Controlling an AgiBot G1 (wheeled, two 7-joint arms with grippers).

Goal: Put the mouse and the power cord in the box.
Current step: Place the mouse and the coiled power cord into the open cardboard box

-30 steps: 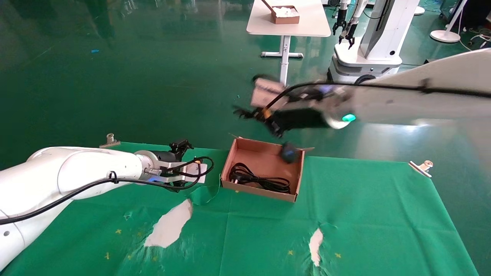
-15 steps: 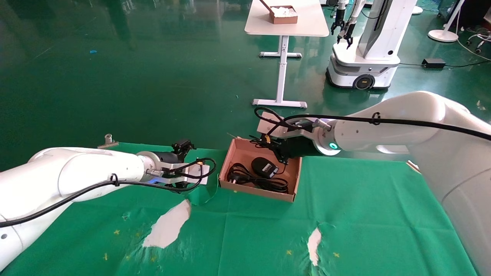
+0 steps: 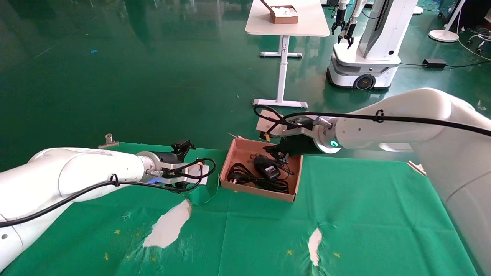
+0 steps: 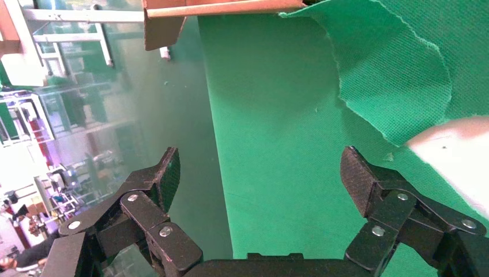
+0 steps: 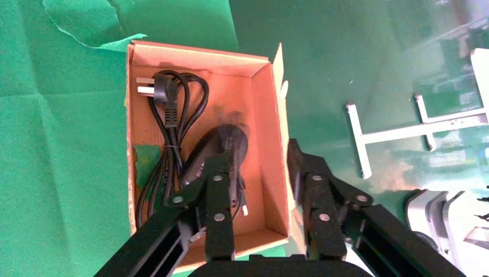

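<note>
One box (image 3: 293, 180), one mouse (image 3: 265, 167) and one power cord (image 3: 245, 177) sit at mid-frame in the head view, on the green-covered surface (image 3: 364, 214). The mouse lies inside the box, grey label up, resting on the coiled cord. The right tool (image 3: 279, 154) hangs over the box's far right corner, released, its fingers (image 5: 218, 190) barely open just above the mouse without gripping it. The left tool (image 4: 259, 184), at the left of the frame beside the box, is spread wide and holds nothing.
</note>
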